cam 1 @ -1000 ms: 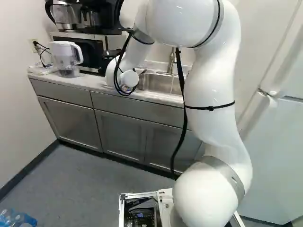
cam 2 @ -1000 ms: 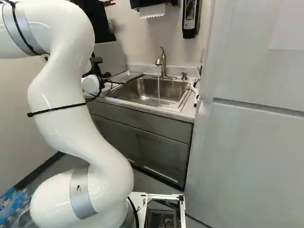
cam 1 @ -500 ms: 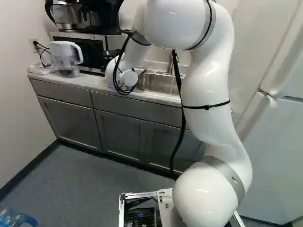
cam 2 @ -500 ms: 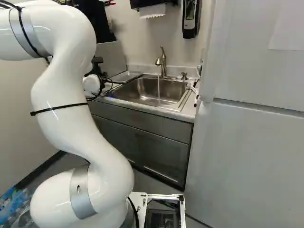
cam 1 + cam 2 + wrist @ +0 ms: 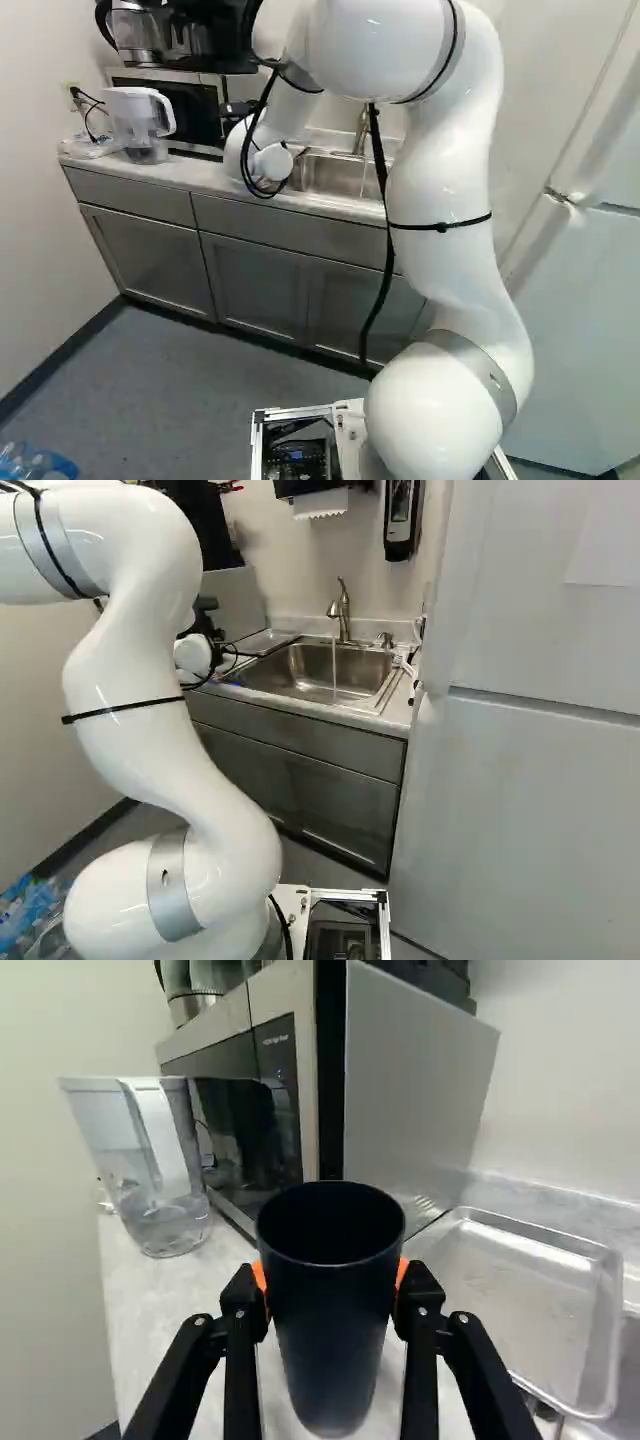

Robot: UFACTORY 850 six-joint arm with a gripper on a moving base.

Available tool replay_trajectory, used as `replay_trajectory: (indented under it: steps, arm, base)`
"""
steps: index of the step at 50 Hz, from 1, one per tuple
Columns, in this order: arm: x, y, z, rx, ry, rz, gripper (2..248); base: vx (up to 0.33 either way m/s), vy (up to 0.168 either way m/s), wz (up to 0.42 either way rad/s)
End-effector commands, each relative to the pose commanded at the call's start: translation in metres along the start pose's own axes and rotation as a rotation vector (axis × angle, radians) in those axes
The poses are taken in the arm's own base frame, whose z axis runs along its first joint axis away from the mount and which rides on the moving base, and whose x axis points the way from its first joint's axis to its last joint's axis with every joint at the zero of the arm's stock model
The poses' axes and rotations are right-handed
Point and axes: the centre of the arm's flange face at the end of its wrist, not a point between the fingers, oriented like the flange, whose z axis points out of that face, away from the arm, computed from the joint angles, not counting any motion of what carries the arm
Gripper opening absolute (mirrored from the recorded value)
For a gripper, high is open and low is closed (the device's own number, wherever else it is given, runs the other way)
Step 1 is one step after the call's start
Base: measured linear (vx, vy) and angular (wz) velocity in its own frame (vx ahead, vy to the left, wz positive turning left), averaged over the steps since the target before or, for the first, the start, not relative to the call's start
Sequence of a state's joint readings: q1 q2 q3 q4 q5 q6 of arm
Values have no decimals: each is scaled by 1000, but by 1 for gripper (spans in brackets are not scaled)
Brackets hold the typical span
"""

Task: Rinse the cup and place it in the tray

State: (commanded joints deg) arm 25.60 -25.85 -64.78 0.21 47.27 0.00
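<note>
Our gripper clamps the smooth, dark, tapering cup between orange pads, over the pale counter, outside the shallow metal tray. Farther off we see a clear plastic jug and a boxy microwave.

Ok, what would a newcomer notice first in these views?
The big white arm, filling much of both base views. Next, the dark cup gripped in the claw in the wrist view, then water streaming from the faucet into the sink in the right base view.
</note>
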Motion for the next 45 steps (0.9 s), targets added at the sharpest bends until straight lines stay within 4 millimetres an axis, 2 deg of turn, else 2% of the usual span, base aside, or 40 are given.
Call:
replay_trajectory:
  steps: [24,45]
  arm:
    - [28,34,-23,-54,35,3,126]
    - [28,63,-41,-104,28,6,126]
  base:
    - [0,0,0]
    - [0,0,0]
